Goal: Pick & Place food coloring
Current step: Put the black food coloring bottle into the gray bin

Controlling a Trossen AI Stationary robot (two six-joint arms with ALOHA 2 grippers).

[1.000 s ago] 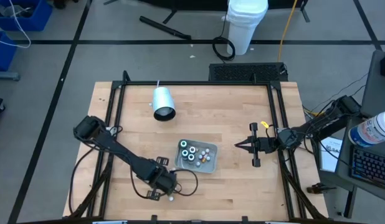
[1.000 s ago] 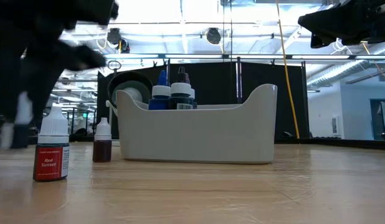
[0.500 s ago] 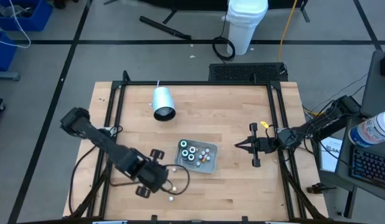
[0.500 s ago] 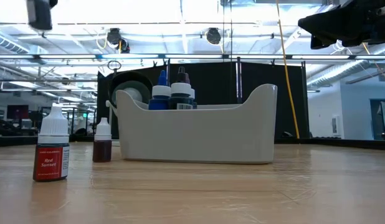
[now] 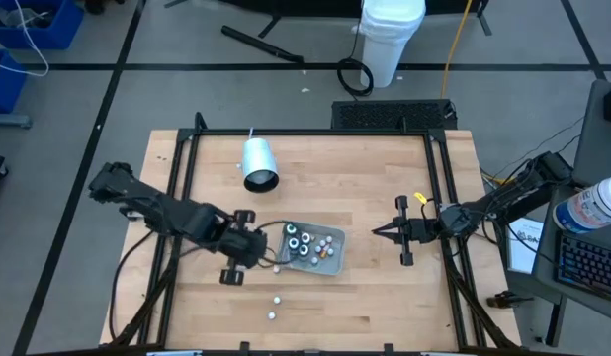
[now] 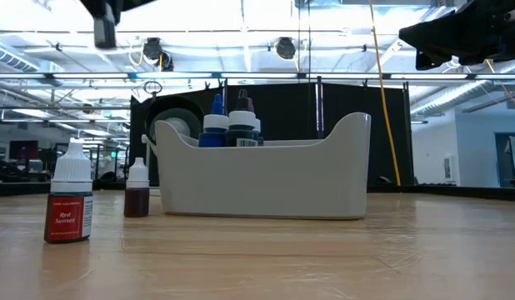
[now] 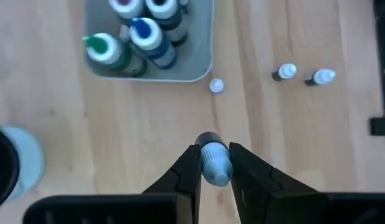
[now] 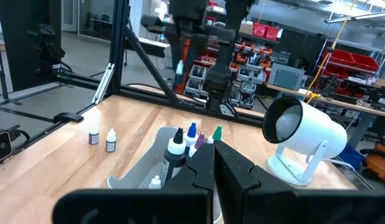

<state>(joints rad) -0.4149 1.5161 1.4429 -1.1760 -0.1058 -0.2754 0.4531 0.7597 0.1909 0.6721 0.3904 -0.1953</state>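
My left gripper (image 7: 212, 152) hangs over the wood near the table's front left, just left of the clear grey tray (image 5: 331, 265), shut on one food coloring bottle (image 7: 215, 167) with a pale cap. Several capped bottles (image 5: 304, 242) stand in the tray. Two more bottles (image 5: 277, 299) (image 5: 271, 315) stand upright on their bases nearer the front edge, and a small whitish cap (image 7: 216, 86) shows beside the tray. My right gripper (image 5: 377, 233) is shut, pointing level to the right of the tray, with nothing in it. My left gripper pinches the small bottle between its two fingers, one on each side just below the pale cap (image 7: 215, 171). The fingers come from above, slanting down. The bottle is lifted clear of the table, its darker body (image 7: 208, 137) pointing away past the fingertips.
A big white lamp stands on its base at the far left of the table. A black frame (image 5: 187, 158) borders the wood. The low view shows the Red Sunset bottle (image 6: 70, 204) and a smaller one (image 6: 137, 190) in front of the tray (image 6: 262, 179).
My left gripper has risen from the table's front edge and gone toward the far edge and the tray, carrying the bottle clear of the wood. The two bottles near the front edge have stayed standing.
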